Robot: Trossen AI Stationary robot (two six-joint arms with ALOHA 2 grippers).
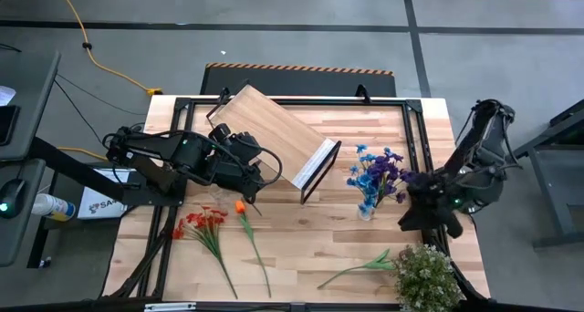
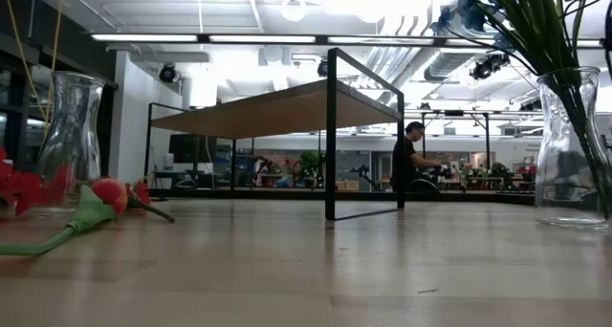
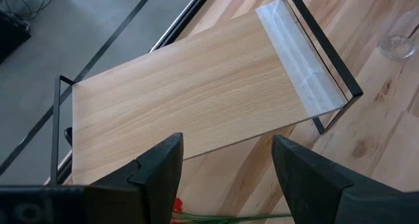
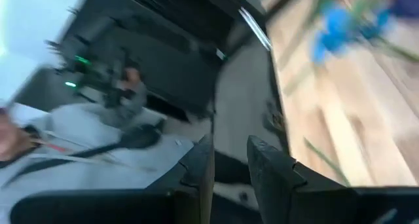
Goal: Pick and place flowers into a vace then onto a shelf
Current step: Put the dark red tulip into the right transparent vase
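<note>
High view, left arm: reaches from the table's 9 o'clock side toward the centre, wrist high over the wood, the left gripper [image 1: 258, 171] just beside the near edge of the shelf [image 1: 274, 134].
Left fingers: the left wrist view shows both dark fingers [image 3: 160, 165] spread wide apart with nothing between them; the shelf board fills the gap's background, not touched.
Right arm: comes in from 3 o'clock, folded, the right gripper [image 1: 412, 179] just beside the vase [image 1: 366, 209] of blue and purple blooms [image 1: 375, 171].
Right fingers: in the right wrist view the pair [image 4: 196, 165] stand with a narrow gap, nothing seen held.
Shelf: stands slanted on the table toward 12 o'clock, black frame around a light board.
Red sprays [image 1: 201, 223]: lie flat at about 7 o'clock, below the left gripper, apart from it.
Orange tulip [image 1: 241, 207]: lies beside the sprays, head nearest the left fingers, stem running toward 6 o'clock.
Loose stem [image 1: 360, 267]: lies near 5 o'clock, beside the bushy plant [image 1: 425, 275].
Empty vase [image 2: 70, 126]: seen in the low view, upright behind the red blooms.
</note>
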